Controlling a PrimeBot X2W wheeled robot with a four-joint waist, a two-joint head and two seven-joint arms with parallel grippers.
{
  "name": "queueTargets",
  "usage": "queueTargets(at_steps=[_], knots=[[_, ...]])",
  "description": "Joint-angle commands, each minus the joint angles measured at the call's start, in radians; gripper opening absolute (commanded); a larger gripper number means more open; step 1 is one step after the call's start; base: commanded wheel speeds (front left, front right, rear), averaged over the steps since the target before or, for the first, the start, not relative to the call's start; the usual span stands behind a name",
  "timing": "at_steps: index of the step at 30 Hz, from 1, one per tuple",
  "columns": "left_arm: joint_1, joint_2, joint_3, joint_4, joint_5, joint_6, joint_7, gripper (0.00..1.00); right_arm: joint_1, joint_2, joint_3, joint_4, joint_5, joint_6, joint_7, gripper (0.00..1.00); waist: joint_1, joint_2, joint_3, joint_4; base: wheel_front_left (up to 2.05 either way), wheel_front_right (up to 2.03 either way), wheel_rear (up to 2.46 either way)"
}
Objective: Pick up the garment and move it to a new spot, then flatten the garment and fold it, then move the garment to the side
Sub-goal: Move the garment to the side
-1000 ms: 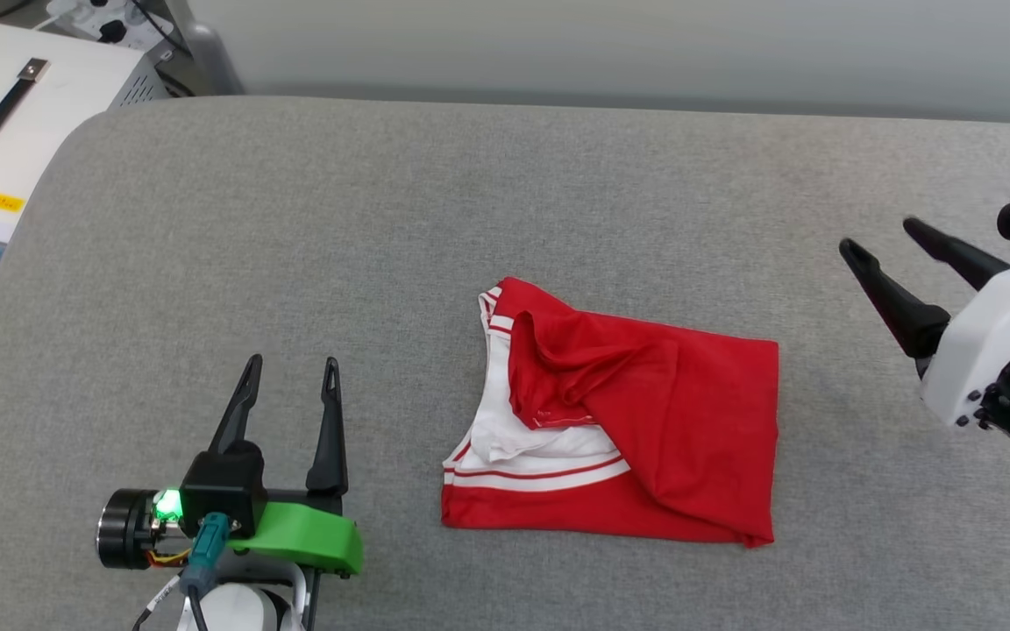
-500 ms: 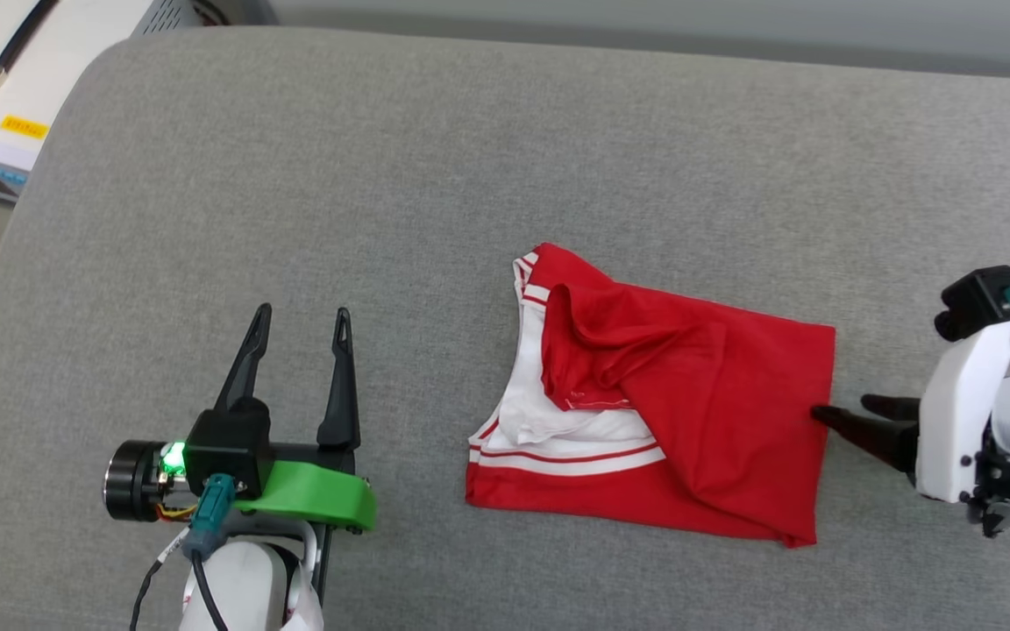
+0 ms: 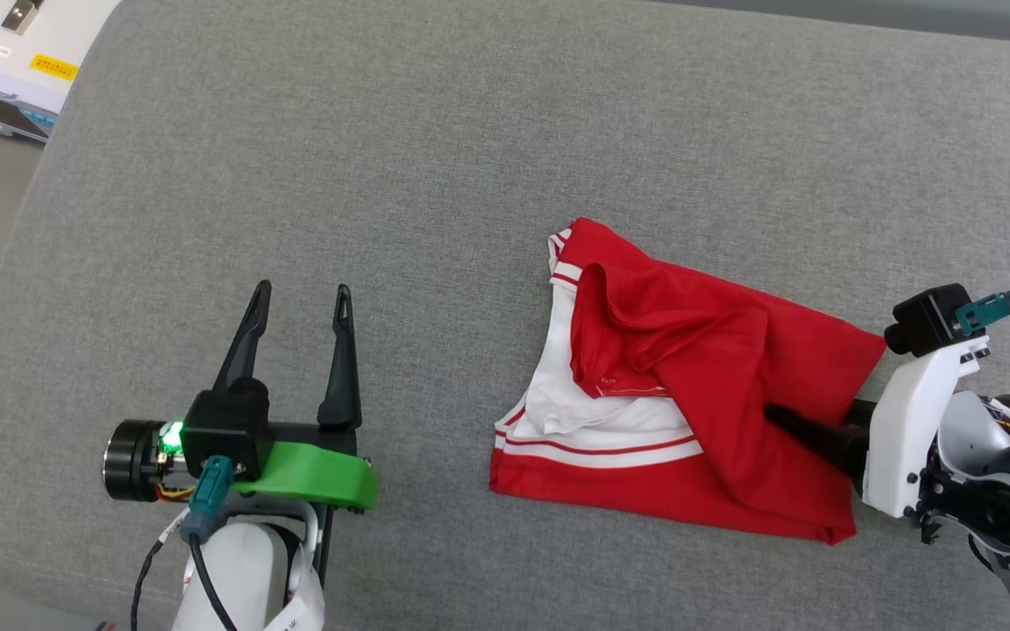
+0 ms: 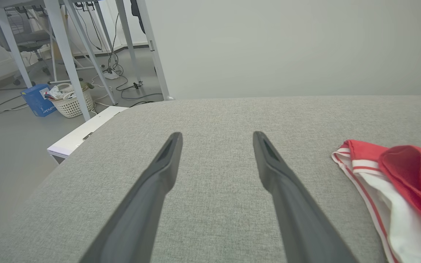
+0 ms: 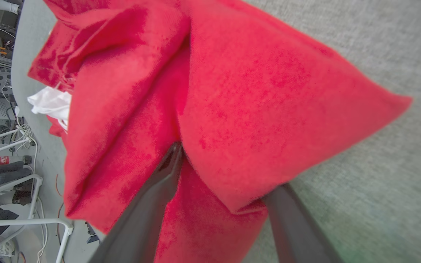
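The right gripper [image 3: 781, 405] straddles the right edge of the garment [image 3: 715, 368], a loosely folded red shirt lying right of centre on the grey tabletop [image 3: 382, 175]. Its jaws are spread, one finger on top and the other under a flap. The left gripper [image 3: 302, 289] hovers released, well apart. Clenching on that single layer risks the bundle unfolding or dragging when lifted. Half a second earlier, the fingertips only touched the hem.

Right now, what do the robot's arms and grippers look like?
The left gripper has two long black fingers, a green bracket, a lit green lamp and a teal plug with a black cable. The right gripper has dark fingers on a white housing, with a teal plug.
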Motion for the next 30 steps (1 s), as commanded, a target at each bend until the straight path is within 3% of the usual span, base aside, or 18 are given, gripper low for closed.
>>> queueTargets(at_steps=[1,11,19,30], knots=[[-0.015,-0.005,0.005,0.002,-0.004,-0.003,-0.006,1.0,0.016,0.013,0.033,0.033,-0.005,-0.002,-0.018,0.0,0.0,0.0,-0.007,-0.002,0.0,0.0,0.0],[0.029,-0.007,0.006,0.015,-0.002,-0.006,-0.006,1.0,-0.08,-0.093,0.115,-0.071,-0.048,-0.002,-0.2,0.0,0.0,0.0,-0.095,-0.052,0.0,0.0,0.0],[0.062,-0.006,0.016,0.002,0.002,-0.007,-0.006,1.0,-0.151,-0.213,0.184,-0.217,-0.074,-0.002,-0.194,0.0,0.0,0.0,-0.119,-0.163,0.0,0.0,0.0],[0.018,0.023,0.038,-0.035,0.014,-0.02,-0.006,1.0,-0.211,-0.326,0.139,-0.279,-0.093,-0.002,-0.178,0.0,0.0,0.0,-0.015,-0.334,0.0,0.0,0.0]])
